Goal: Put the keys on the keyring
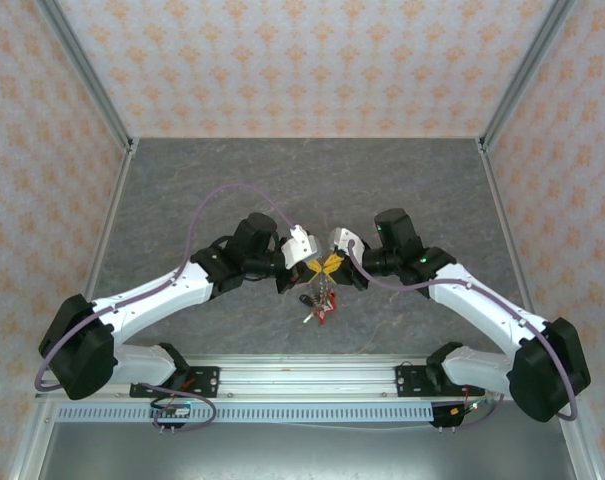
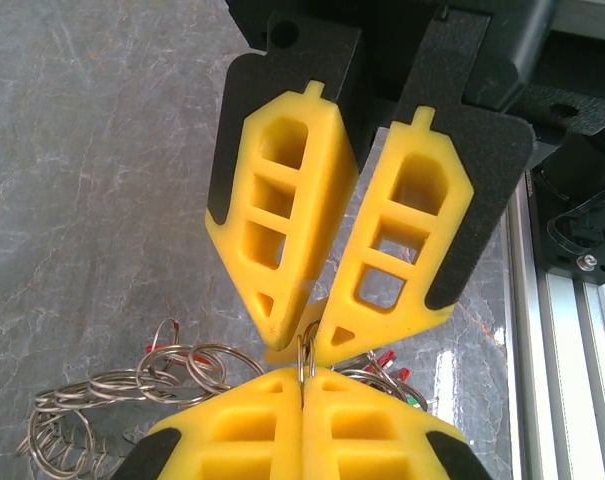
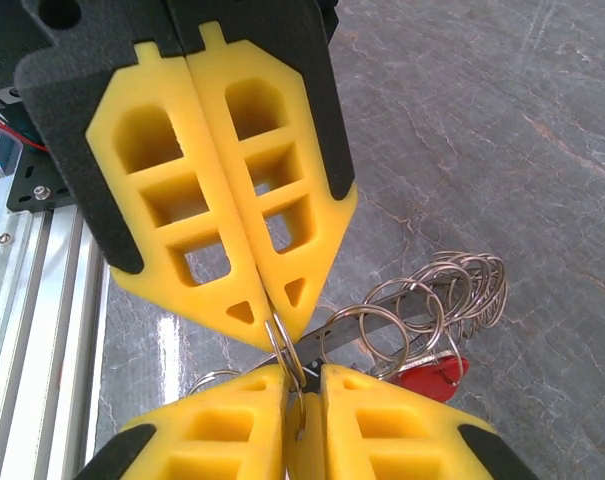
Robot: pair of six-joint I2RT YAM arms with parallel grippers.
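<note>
My two grippers meet tip to tip above the grey table (image 1: 302, 190). The left gripper (image 2: 307, 372) (image 1: 320, 268) is shut on a thin silver split ring (image 2: 306, 355) (image 3: 287, 345) of the keyring bunch. Facing it, the right gripper (image 3: 302, 375) (image 1: 334, 265) is closing on the same ring. Several more linked silver rings (image 2: 132, 385) (image 3: 462, 285) hang to one side. Red-headed keys (image 3: 432, 375) (image 2: 387, 362) (image 1: 324, 305) dangle below the fingers, and a flat metal blade (image 3: 367, 305) runs behind the rings.
An aluminium rail (image 1: 302, 375) (image 2: 562, 330) (image 3: 22, 300) with the arm bases runs along the near edge. Patterned walls with metal posts (image 1: 112, 110) close in the table on three sides.
</note>
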